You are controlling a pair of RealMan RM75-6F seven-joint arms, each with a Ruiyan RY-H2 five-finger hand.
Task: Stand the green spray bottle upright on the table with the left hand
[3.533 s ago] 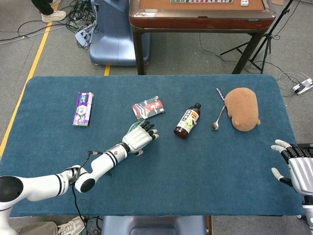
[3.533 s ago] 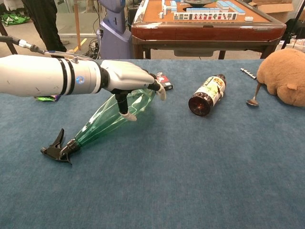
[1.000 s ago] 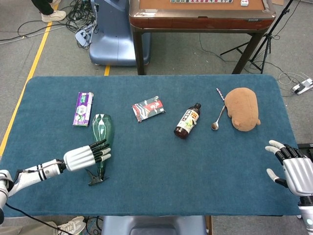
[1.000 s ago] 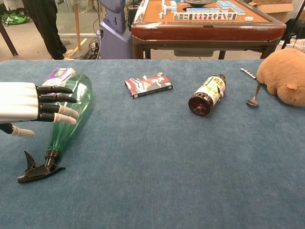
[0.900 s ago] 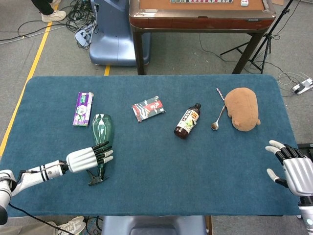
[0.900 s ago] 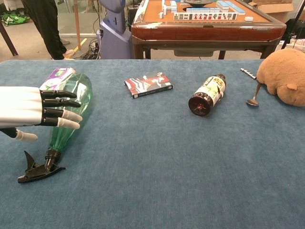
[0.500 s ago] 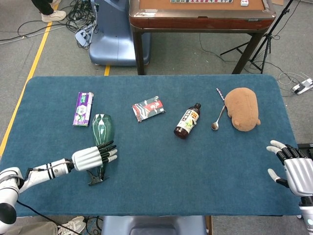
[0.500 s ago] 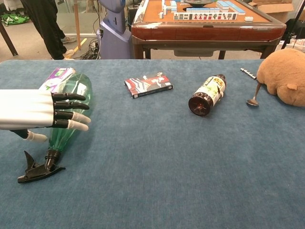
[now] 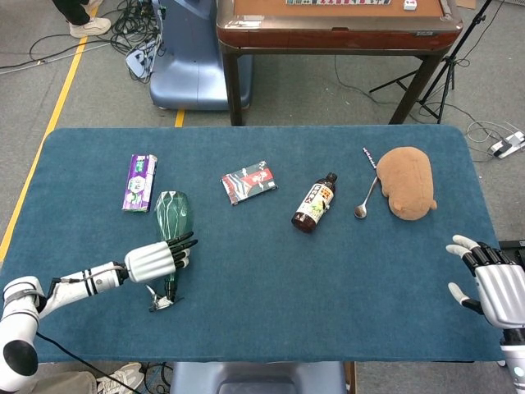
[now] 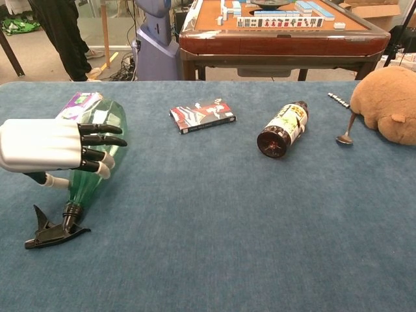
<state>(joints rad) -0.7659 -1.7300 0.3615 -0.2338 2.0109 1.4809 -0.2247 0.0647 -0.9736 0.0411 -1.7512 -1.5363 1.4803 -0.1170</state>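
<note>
My left hand (image 10: 55, 148) reaches over the lying translucent green plastic spray bottle (image 10: 91, 159), fingers spread, not gripping; next I close and tilt it upright

On the blue felt table (image 9: 271, 279) lie one green plastic spray bottle (image 9: 171, 215), one dark glass sauce bottle (image 9: 315, 203), one purple packet (image 9: 140, 181), one red-and-black packet (image 9: 248, 180), one metal spoon (image 9: 363, 203) and one brown plush toy (image 9: 408, 181).
</note>
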